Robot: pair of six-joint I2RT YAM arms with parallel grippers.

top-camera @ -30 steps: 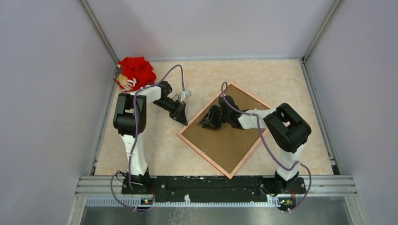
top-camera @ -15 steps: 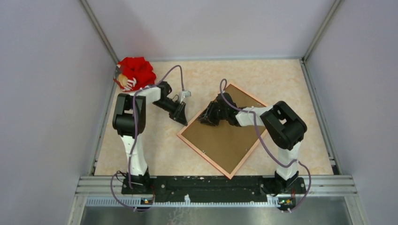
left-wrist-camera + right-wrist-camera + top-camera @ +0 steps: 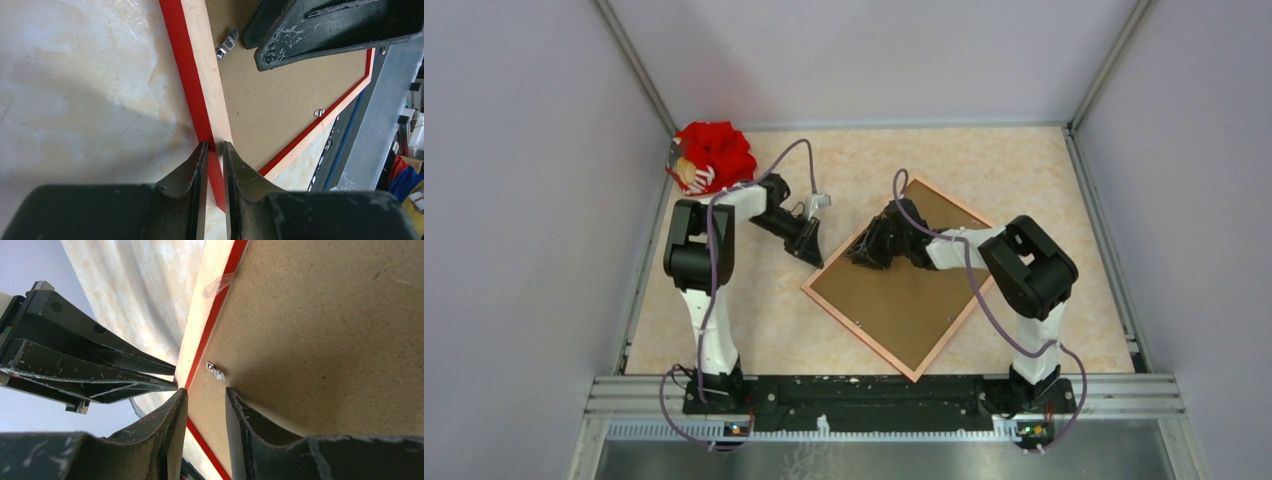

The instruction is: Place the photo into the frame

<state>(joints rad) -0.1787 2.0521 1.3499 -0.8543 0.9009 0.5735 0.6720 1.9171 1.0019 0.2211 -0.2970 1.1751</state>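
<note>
- The thin rectangular frame (image 3: 860, 334), red on its outer edge and pale wood on its back, lies back up on the beige marbled table (image 3: 1024, 170), turned cornerwise between the two arms.
- A plain brown hardboard backing panel (image 3: 904, 300) fills the frame's opening.
- The left gripper (image 3: 214, 147) is at the frame's far-left rail. Its fingers (image 3: 197, 170) are drawn to a narrow slit, and the red outer edge runs straight into that slit. One tip is on the table side and the other is over the pale wood.
- The right gripper (image 3: 206, 392) points down at the backing panel, just inside the same rail and close to the left gripper. Its fingers (image 3: 170, 425) stand a little apart with nothing between them.
- A small metal turn clip (image 3: 216, 371) lies on the panel just beyond that gap, beside the red inner edge.
- A crumpled red bundle (image 3: 714, 155) sits in the table's far-left corner, well apart from the frame.
</note>
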